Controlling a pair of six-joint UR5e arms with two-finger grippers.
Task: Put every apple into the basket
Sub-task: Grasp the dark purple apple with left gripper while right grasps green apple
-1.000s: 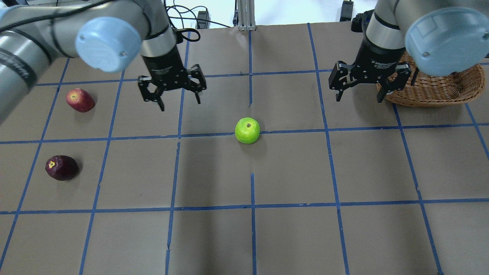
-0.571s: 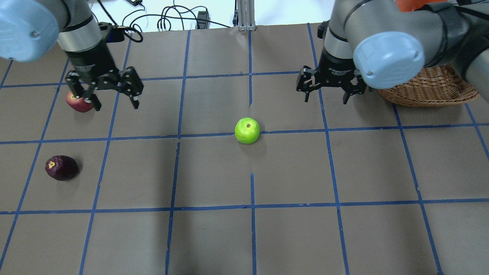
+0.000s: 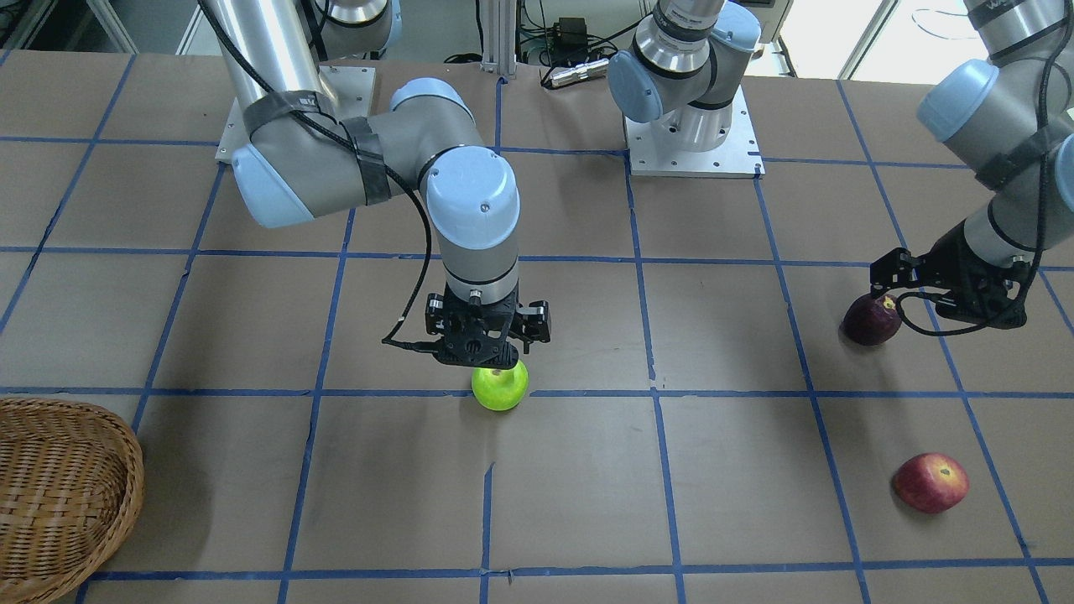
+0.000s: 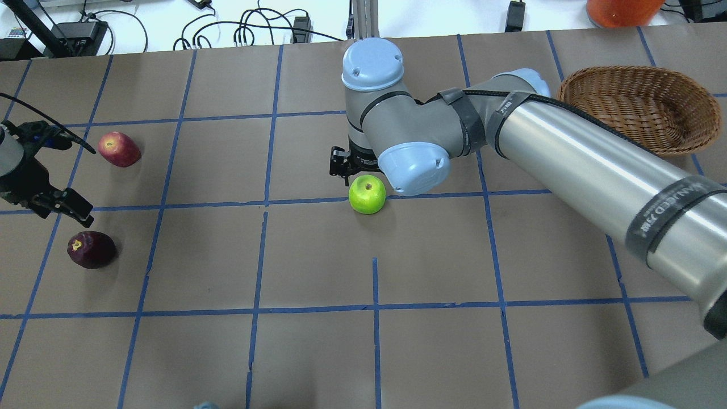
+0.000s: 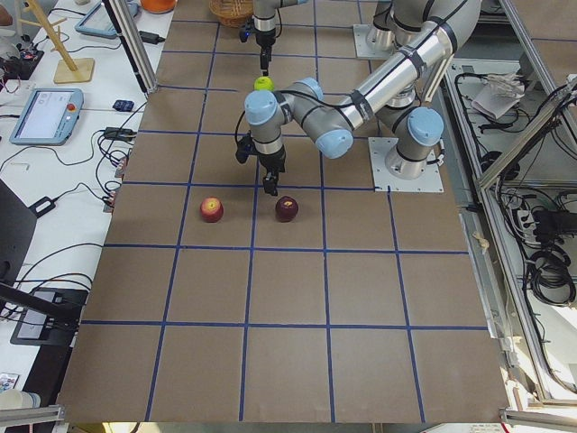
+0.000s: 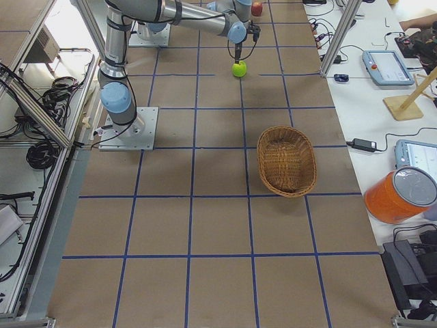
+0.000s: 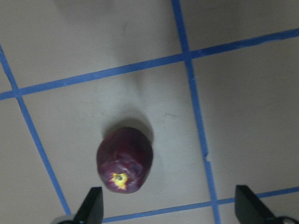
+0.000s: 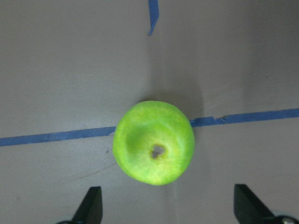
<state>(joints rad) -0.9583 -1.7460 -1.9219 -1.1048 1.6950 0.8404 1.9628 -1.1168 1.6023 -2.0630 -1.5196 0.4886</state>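
The lime green apple (image 4: 367,194) sits at the table's middle. My right gripper (image 3: 487,352) hangs open just above it, and in the right wrist view the apple (image 8: 154,142) lies ahead of the two spread fingertips (image 8: 91,205). The dark purple apple (image 4: 91,249) lies at the near left. My left gripper (image 4: 54,204) is open just above and beyond it, and the apple (image 7: 124,159) shows near the left fingertip (image 7: 92,205). The red apple (image 4: 118,149) lies apart, further back on the left. The wicker basket (image 4: 639,116) stands empty at the far right.
The right arm's long link (image 4: 596,165) crosses the table's right half in front of the basket. An orange container (image 4: 622,7) and cables (image 4: 250,28) lie beyond the far edge. The arms' base plates (image 3: 692,138) sit at the robot's side.
My left gripper has moved left past the red apple to above the purple apple. My right gripper has moved from beside the basket to above the green apple. Both stay open.
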